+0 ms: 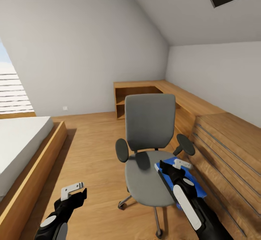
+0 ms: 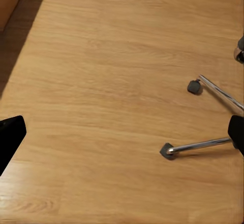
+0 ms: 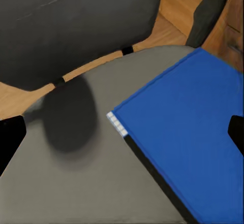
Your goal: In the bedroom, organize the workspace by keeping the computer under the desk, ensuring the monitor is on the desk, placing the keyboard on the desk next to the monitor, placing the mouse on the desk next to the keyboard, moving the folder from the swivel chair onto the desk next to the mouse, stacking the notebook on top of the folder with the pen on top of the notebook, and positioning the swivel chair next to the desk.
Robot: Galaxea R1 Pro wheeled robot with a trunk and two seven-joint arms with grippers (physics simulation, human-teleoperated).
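Note:
The grey swivel chair stands mid-room on the wooden floor, with its back toward the far wall. The blue folder lies flat on the right part of its seat, with a dark strip along one edge. My right gripper hovers open just above the folder, its fingers apart and holding nothing. My left gripper hangs open over bare floor left of the chair, and the chair's chrome legs and casters lie to the right of it. The desk, monitor, keyboard, mouse, notebook, pen and computer are out of view.
A low bed in a wooden frame lies along the left. A light wooden counter with drawers runs along the right wall to open shelves at the back. Open floor lies between the bed and the chair.

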